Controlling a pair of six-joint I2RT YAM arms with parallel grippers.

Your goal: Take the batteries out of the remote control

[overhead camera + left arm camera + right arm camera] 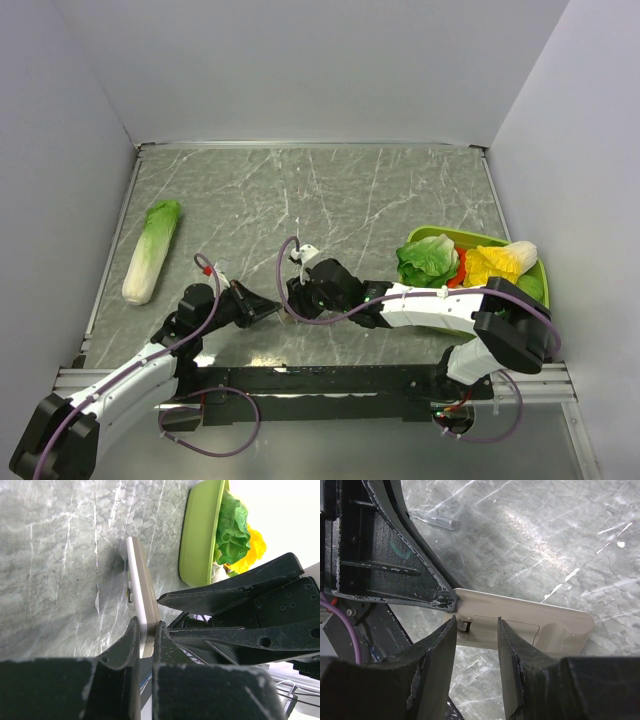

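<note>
One remote control [530,622] in play, held just over the counter [560,540] between the two arms, grey-tan back turned to the right wrist camera. The battery cover [505,630] looks shut, its little latch [465,625] showing, so no batteries are in sight yet.

The left end effector [146,630] is pressed together on one end of the remote, pinching it across its thickness. That's a narrow bite, folks! The right end effector [476,622] sits partly spread, jaws straddling the latch end of the cover and clamped on nothing.

Here's the danger, as I read it. Push on that latch and the remote could pivot or slide out of the left's small pinch and drop to the counter. A fingertip that misses the latch would skid along the smooth back. If the cover pops suddenly, the batteries might spill and roll.

Further out, a slim clear bit [432,519] lies on the counter; I can't tell what it is. The green bowl [197,535] with lettuce [232,527] sits off to the right. The cabbage [150,250] lies well apart on the left.
</note>
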